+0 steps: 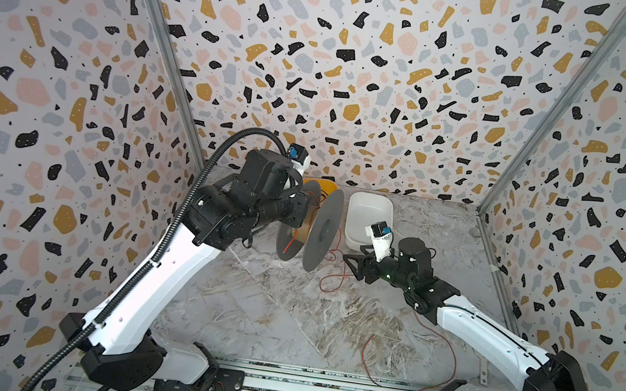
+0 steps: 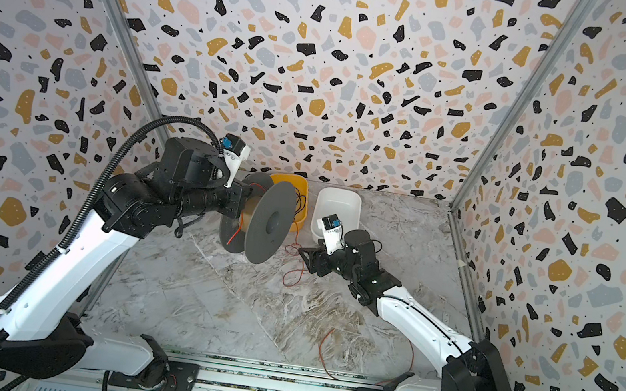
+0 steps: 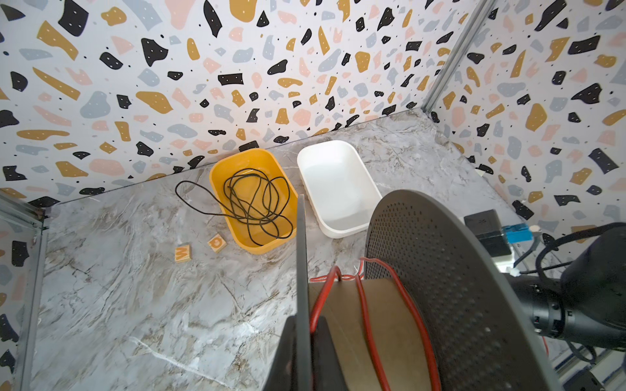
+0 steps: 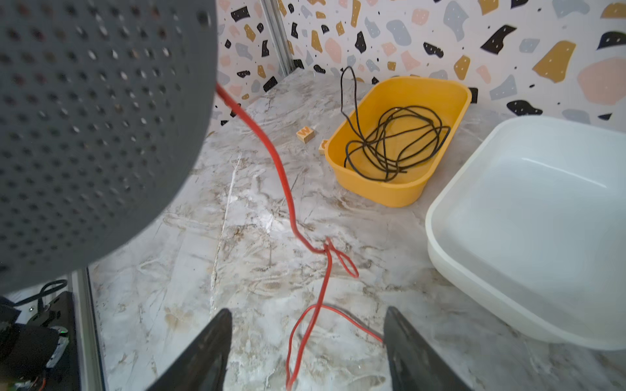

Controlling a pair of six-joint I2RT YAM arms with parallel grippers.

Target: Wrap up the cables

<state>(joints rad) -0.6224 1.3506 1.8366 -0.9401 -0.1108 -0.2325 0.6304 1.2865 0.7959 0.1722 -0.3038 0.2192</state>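
Observation:
The cable [image 4: 284,176] is a thin red-orange wire running from a grey perforated spool [image 1: 318,231] down onto the marble table, where it loops loosely [image 1: 332,279] and trails toward the front [image 2: 324,349]. A few turns lie round the spool's cardboard core [image 3: 382,331]. My left gripper [image 3: 303,321] is shut on the rim of one spool flange and holds the spool off the table on edge. My right gripper [image 4: 306,316] is open well above the table, and a slack loop of cable lies between its fingers, ungripped. It sits just right of the spool [image 2: 270,228] in both top views.
A yellow tub [image 3: 216,176] holding a tangled black wire [image 3: 257,199] stands at the back beside a white tub [image 3: 338,233], which is close to the right arm [image 1: 410,261]. Two small wooden letter blocks [image 3: 183,253] lie left of the yellow tub.

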